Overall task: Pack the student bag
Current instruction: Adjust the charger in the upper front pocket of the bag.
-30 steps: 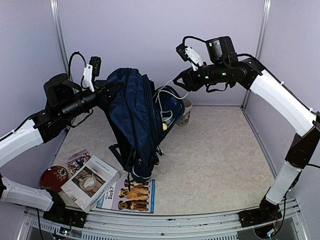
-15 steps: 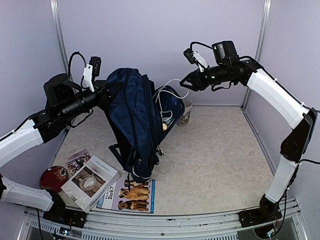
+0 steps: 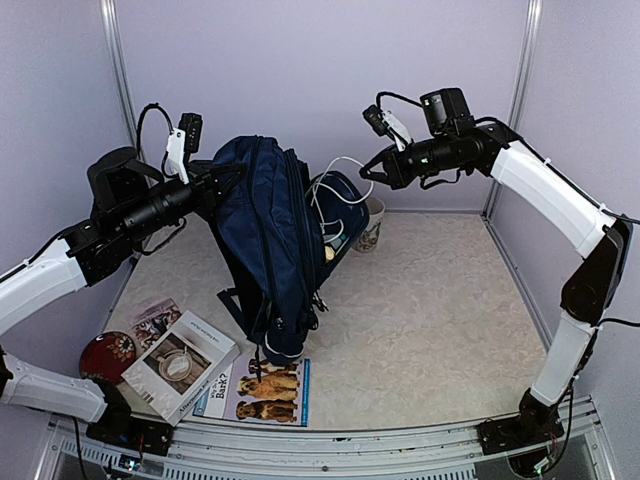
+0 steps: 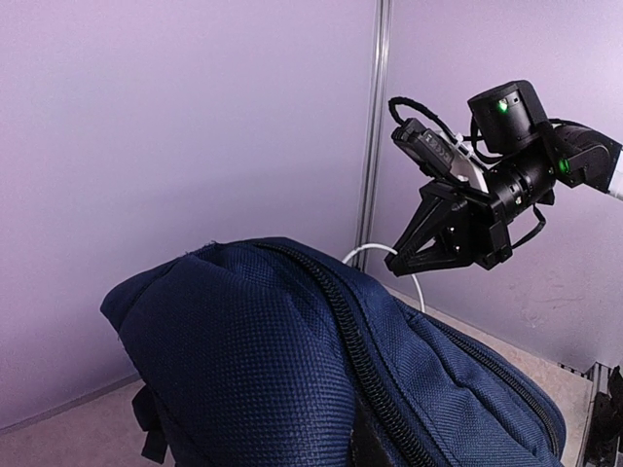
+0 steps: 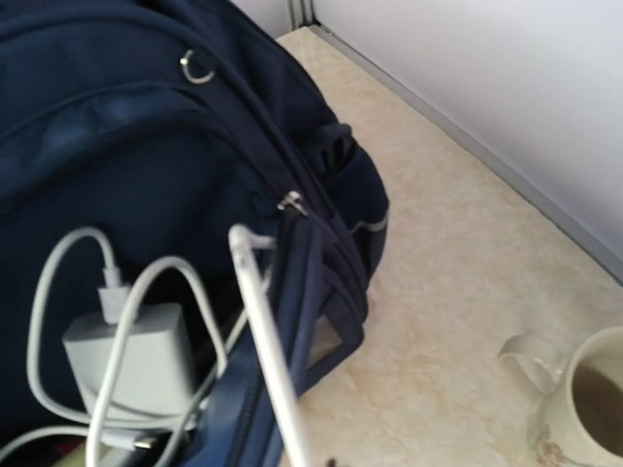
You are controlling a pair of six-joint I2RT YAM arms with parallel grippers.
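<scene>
The tall navy-blue fabric backpack (image 3: 265, 240) stands upright toward the beige tabletop's (image 3: 440, 300) far-left corner, its open pocket below the nearer right gripper (image 3: 383, 166), which seems pinched on the white charger cable (image 3: 347, 160); the left gripper's (image 3: 212, 185) fingers are closed on the backpack

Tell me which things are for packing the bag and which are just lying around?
For the job: student bag, white charger, charger cable, right gripper, left gripper.

Just lying there, maybe packed later: mug, dog book, bowl-cover book, red disc, leaflet.
</scene>
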